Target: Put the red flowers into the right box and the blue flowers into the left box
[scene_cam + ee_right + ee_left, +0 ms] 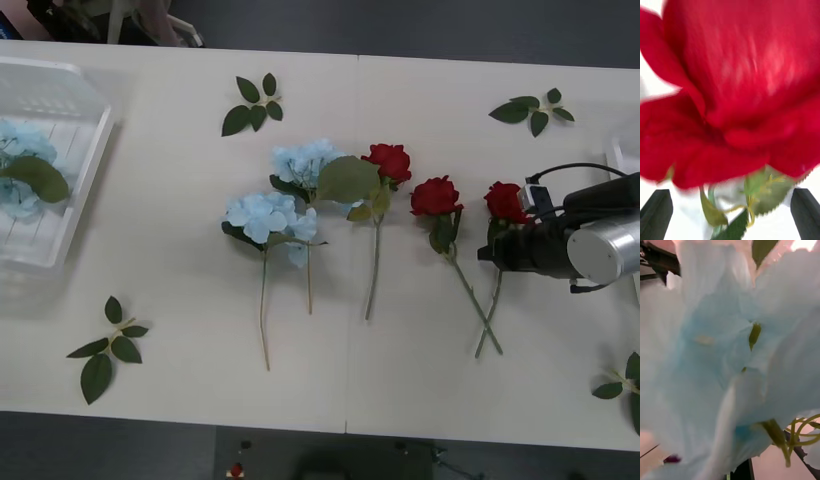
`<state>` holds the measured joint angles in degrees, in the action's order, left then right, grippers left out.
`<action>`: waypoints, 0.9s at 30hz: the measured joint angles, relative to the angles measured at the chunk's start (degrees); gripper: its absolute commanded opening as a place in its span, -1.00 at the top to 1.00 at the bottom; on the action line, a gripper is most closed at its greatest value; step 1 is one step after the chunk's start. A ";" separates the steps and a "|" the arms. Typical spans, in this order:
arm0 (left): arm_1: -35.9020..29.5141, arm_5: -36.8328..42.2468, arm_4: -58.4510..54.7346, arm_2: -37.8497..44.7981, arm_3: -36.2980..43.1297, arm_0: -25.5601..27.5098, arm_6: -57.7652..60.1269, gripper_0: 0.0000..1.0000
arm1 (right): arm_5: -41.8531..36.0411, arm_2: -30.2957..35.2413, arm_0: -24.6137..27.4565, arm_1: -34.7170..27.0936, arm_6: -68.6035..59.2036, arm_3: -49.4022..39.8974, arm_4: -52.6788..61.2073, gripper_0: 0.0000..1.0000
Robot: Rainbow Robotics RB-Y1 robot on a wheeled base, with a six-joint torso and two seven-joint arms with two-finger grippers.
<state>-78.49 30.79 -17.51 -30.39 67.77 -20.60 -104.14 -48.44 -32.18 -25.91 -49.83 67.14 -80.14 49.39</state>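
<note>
A: Reaching from the right in the front view, the right end effector sits at the stem just under the rightmost red flower on the desk; two more roses lie to its left.

B: Right wrist view?

A: Open; dark fingers flank the stem below the bloom. Closing comes next, I'd judge.

B: Left wrist?

A: A blue flower fills it close; whether that end effector grips, I cannot tell.

The pale worktop carries three red flowers in a row, two blue flowers just left of them, the left box farther left, and four scattered leaf sprigs.
</note>
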 measured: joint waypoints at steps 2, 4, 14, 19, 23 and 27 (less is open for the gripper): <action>-0.01 -0.11 0.00 -2.05 -0.01 -0.79 0.00 -0.27 | 2.46 -1.40 -1.25 0.00 0.00 1.38 -0.76 -0.39; -0.01 -0.12 0.00 -3.06 0.92 -1.38 0.00 -0.53 | 3.94 -2.52 -2.60 0.00 0.00 2.91 -1.01 -0.02; 0.01 -0.19 -0.02 -1.34 2.64 -1.60 0.00 -1.00 | 5.84 -1.85 -5.56 1.53 0.01 9.12 -1.77 1.00; -0.26 -0.19 -5.48 -1.34 5.17 -2.20 0.00 -1.00 | 5.91 -1.82 -5.56 1.52 0.02 9.24 -1.64 1.00; -3.76 -0.16 -24.23 -1.35 13.69 -2.31 0.00 -1.00 | 5.93 -1.77 -5.56 1.14 0.02 9.06 -0.46 1.00; -6.49 6.80 -49.32 0.03 23.01 -2.46 -0.01 -1.00 | 5.72 -0.92 -5.54 -2.32 0.03 5.57 1.10 1.00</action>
<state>-84.98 37.59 -66.83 -30.36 90.77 -23.06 -104.14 -42.72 -33.11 -31.44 -52.15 67.17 -74.58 50.49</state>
